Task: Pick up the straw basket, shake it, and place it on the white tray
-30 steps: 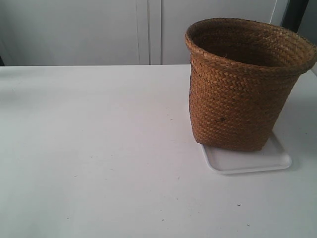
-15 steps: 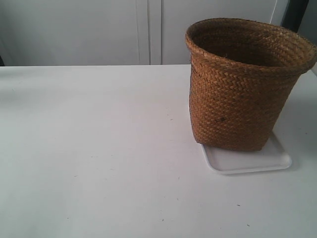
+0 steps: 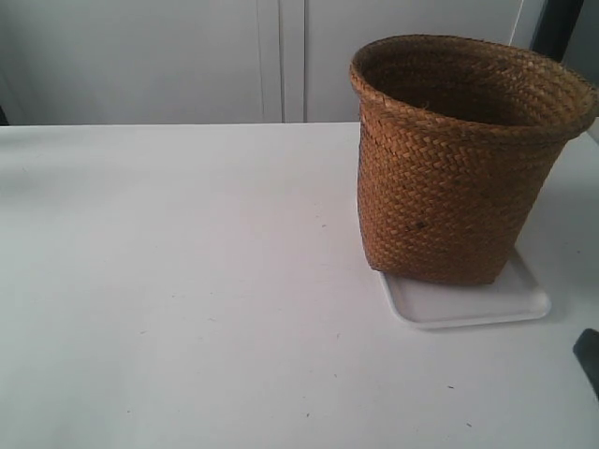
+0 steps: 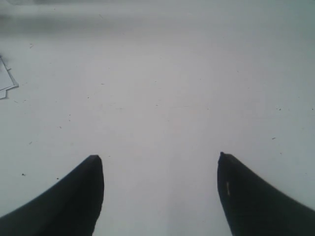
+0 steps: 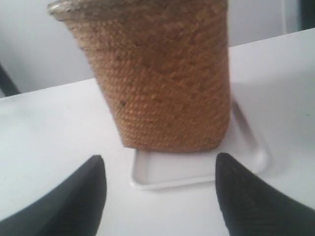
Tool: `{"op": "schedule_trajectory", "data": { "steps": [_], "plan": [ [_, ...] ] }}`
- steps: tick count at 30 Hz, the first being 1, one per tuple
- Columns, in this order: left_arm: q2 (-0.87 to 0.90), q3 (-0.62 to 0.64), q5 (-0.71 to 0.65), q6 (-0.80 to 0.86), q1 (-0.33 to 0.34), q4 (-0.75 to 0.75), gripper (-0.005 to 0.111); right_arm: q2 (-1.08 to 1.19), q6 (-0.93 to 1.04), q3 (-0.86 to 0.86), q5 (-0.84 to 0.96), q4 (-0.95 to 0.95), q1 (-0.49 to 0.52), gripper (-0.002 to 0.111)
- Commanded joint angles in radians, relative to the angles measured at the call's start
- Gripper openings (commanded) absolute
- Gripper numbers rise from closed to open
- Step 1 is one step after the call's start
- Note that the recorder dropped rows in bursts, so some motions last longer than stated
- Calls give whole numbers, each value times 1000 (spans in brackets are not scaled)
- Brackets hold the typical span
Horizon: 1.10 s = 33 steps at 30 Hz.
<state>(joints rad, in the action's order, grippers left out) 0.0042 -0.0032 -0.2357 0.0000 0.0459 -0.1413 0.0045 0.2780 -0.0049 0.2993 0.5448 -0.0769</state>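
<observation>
The tall brown straw basket (image 3: pixel 459 159) stands upright on the white tray (image 3: pixel 487 304) at the right of the table. In the right wrist view the straw basket (image 5: pixel 162 83) rests on the far part of the white tray (image 5: pixel 197 169), and my right gripper (image 5: pixel 160 164) is open, a short way in front of the tray with nothing between its fingers. A dark tip of that arm (image 3: pixel 588 355) shows at the exterior view's right edge. My left gripper (image 4: pixel 160 160) is open over bare white table, away from both objects.
The white table (image 3: pixel 187 281) spreads wide to the left of the basket. White cabinet doors (image 3: pixel 281 56) stand behind the table. A small white scrap (image 4: pixel 6 83) lies on the table in the left wrist view.
A dark part of an arm has come into the exterior view at its lower right edge. The basket and tray have not moved.
</observation>
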Motion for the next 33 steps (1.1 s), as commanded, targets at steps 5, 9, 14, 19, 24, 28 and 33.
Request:
{"op": "schedule_trajectory", "data": {
  "steps": [5, 9, 14, 19, 24, 28, 33],
  "plan": [
    [-4, 3, 0, 0, 1, -5, 69, -5, 147, 5, -103, -28, -251, 60],
    [-4, 3, 0, 0, 1, -5, 69, -5, 147, 5, -176, -69, -238, 60],
    [-4, 3, 0, 0, 1, -5, 69, -5, 147, 5, -167, -86, -45, 60],
    [-4, 3, 0, 0, 1, -5, 69, -5, 147, 5, -176, -120, 15, 60],
    [-4, 3, 0, 0, 1, -5, 69, -5, 148, 5, -167, -195, 19, 60],
    [-4, 3, 0, 0, 1, -5, 69, -5, 147, 5, -159, -228, 19, 60],
    [-4, 3, 0, 0, 1, -5, 69, -5, 147, 5, -159, -228, 19, 60]
  ]
}}
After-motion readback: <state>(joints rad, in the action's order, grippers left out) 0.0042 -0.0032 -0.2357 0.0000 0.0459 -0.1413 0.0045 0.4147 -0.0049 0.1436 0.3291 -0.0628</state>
